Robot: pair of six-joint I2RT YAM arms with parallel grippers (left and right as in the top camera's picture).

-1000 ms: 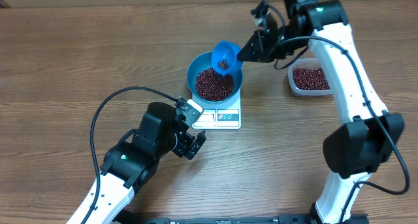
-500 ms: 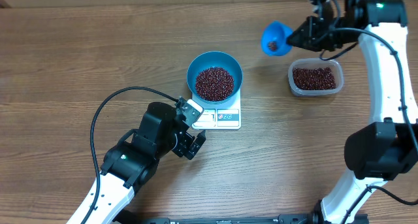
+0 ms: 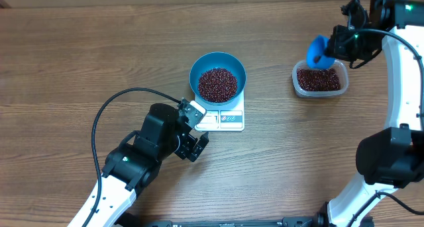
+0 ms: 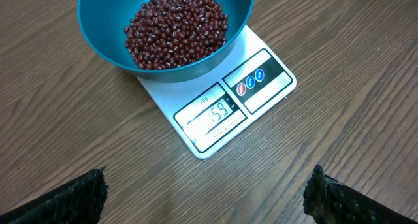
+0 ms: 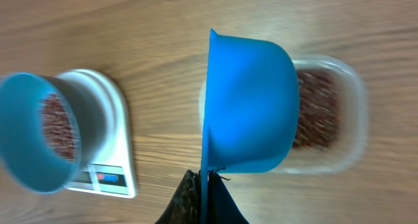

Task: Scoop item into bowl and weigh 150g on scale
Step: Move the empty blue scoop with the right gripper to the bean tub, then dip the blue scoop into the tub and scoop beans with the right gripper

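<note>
I have right gripper (image 5: 201, 192) clenched on scoop (image 5: 248, 110) above tub (image 5: 349, 113), probably returning surplus | left gripper (image 4: 206, 194) released, overlooking scale (image 4: 225, 110).

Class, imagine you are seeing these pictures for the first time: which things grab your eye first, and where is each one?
The light blue bowl, holding dark red-brown beans, sits on the white scale at the centre of the overhead view. At the far right, the right gripper holds a bright blue scoop over a clear tub of more beans. The left gripper hangs open near the scale.
</note>
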